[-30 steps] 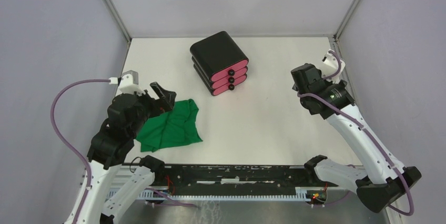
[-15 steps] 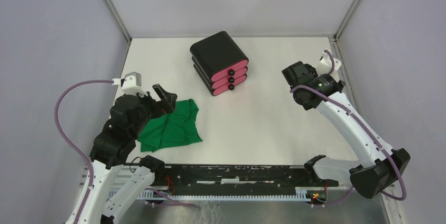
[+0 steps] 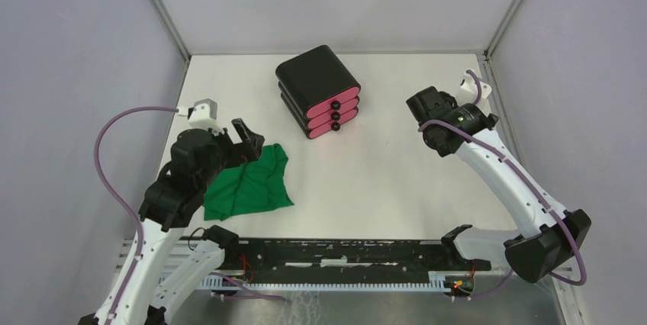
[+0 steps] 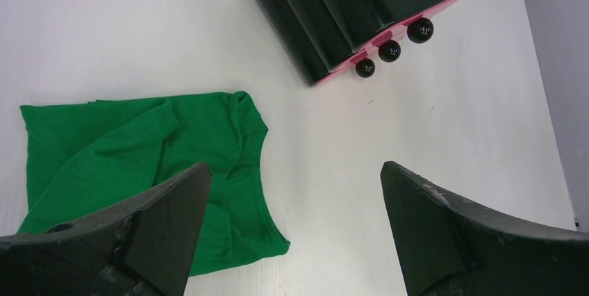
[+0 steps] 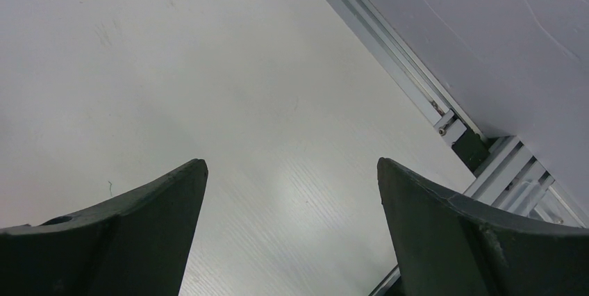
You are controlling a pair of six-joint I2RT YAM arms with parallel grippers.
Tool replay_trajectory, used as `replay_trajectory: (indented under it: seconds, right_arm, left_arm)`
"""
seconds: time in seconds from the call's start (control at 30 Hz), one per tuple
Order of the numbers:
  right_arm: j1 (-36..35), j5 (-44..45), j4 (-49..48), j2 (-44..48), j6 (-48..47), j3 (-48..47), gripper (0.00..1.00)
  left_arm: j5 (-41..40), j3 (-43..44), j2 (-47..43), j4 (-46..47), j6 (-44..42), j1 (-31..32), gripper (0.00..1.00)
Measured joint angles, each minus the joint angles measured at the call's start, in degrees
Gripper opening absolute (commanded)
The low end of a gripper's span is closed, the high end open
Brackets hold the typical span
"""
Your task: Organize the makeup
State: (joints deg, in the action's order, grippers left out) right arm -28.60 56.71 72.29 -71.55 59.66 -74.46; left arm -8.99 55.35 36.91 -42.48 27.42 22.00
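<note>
— Both arms have shifted: left fingers (image 3: 248,140) nearer the green cloth (image 3: 248,186), right gripper turned slightly.
— Open?
— Both spread wide, gripping nothing, over a white table (image 3: 381,180) walled in grey.
— Makeup?
— Hidden from every view. The left wrist shows the cloth beneath its left finger and the black box with pink drawers (image 3: 319,90) ahead. The right wrist shows the table and an aluminium rail (image 5: 389,60) ahead-right.

Left arm (image 3: 141,262) and right arm (image 3: 507,180) have white tube-like links and bulky black joints; a purple cable (image 3: 97,151) loops beside each; a green light (image 3: 461,120) glows at upper right; fingers (image 4: 163,230) are matte black wedges.
</note>
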Motion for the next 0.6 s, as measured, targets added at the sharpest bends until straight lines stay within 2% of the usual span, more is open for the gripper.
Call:
replay_trajectory:
  seconds: [0.23,0.47,0.6]
  right_arm:
    - [0.02,-4.96,-5.68,1.68,-7.72,1.16,0.99]
    - [0.00,-16.76,-17.33,8.87,-20.11,7.96,0.99]
    - [0.00,-18.78,-22.14,14.25,-23.65,12.26,0.99]
  left_arm:
    - [0.68,-0.46,1.09,2.21,0.02,0.00,0.99]
    - [-0.09,-0.46,2.89,3.17,0.07,0.00,0.99]
    - [-0.57,-0.46,5.16,3.10,0.09,0.00,0.99]
